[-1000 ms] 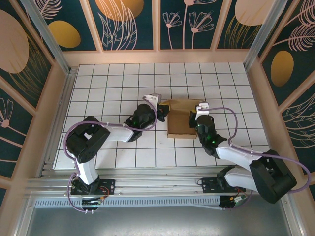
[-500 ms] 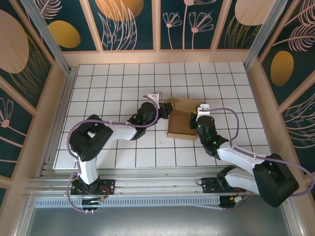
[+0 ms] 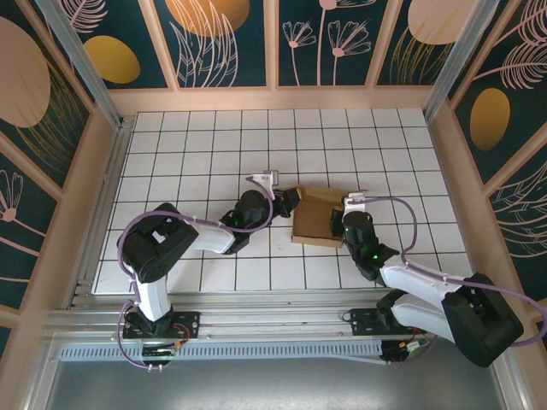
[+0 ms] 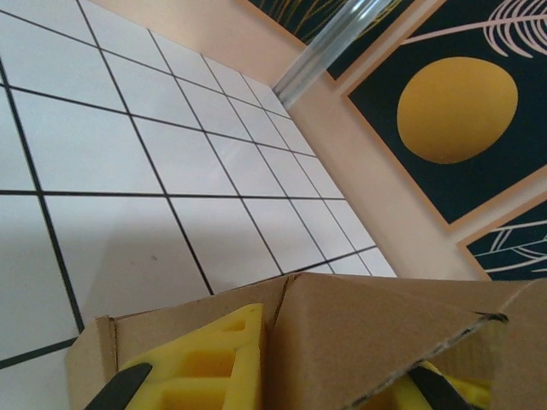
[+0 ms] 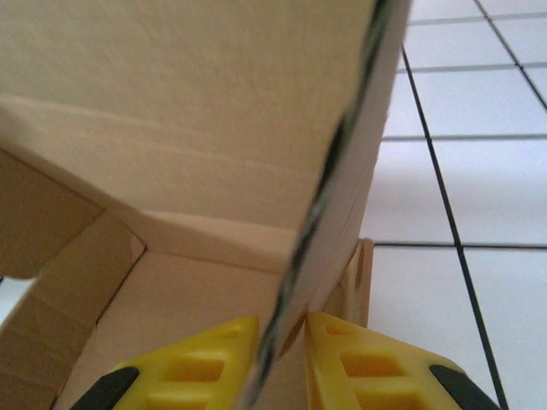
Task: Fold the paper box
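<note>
White gridded surface (image 3: 188, 154) below everything, fenced by patterned panels. Right of centre on it, the paper box (image 3: 314, 224): brown cardboard, base flat on the tiles, walls and flaps partly stood up, not yet closed into a finished shape.

Coming in from the left, the left pincer (image 3: 286, 198), narrowed at the box's far-left corner. Seen from its wrist, yellow fingers (image 4: 205, 359) on either side of a folded cardboard wall, so judged a thin grip on the board rather than a mere touch.

At the box's right side, the right pincer (image 3: 335, 224), clamped nearly closed on an upright side wall, with the board's raw edge running straight between its own fingers (image 5: 205, 359).

Reads as the middle step: side walls being raised and held on two sides at once, with the closing tucks left to do.

Calls next for keeping both pinches firm, swinging the held walls upright along their creases, then guiding the corner flap inside. Needs care not to drag the base over the tiles or bend the board off its crease.
</note>
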Available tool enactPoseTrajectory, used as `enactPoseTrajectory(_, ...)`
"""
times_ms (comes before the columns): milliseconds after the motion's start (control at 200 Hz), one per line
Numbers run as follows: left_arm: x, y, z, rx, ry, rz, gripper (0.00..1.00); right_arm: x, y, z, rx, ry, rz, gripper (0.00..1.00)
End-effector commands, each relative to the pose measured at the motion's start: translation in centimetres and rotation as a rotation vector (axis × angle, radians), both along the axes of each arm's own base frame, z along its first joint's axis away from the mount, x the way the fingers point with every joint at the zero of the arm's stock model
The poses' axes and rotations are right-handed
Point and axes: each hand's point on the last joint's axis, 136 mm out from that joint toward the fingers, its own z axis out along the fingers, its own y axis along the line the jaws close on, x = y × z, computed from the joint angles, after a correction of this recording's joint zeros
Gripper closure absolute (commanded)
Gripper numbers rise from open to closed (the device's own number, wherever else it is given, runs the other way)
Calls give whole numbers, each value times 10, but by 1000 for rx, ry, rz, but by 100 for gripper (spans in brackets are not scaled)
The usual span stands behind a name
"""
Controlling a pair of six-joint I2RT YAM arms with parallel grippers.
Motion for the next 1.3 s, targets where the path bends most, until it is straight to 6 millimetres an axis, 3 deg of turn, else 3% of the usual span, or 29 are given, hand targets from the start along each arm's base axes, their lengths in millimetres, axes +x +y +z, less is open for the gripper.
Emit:
enactPoseTrajectory(0,-63,-14,-96,130,340,-196,87,-10,9,-6,45,41,44,78)
enactPoseTrajectory(330,-85,-23,-130,168,472,-249,86,-10,11,-2,89,41,36,78)
enactPoseTrajectory(476,-95,-8,-145,252,501,-223,86,-11,10,-3,100,47,31,78)
enactPoseTrajectory(706,-93,4,-146,325,492,-183,84,-14,5,-4,96,52,14,77)
enactPoseTrajectory(806,-94,7,-143,318,477,-183,84,-17,5,-3,111,83,7,67)
enactPoseTrajectory(931,-95,5,-142,319,467,-200,83,-29,4,11,188,118,5,54)
enactPoseTrajectory(1001,-95,5,-143,323,466,-198,83,-40,0,20,244,122,3,40)
enactPoseTrajectory(1176,-93,4,-145,336,464,-195,83,-64,-7,62,347,56,56,9)
enactPoseTrajectory(1291,-90,0,-137,340,442,-204,83,-74,-9,98,432,21,73,8)
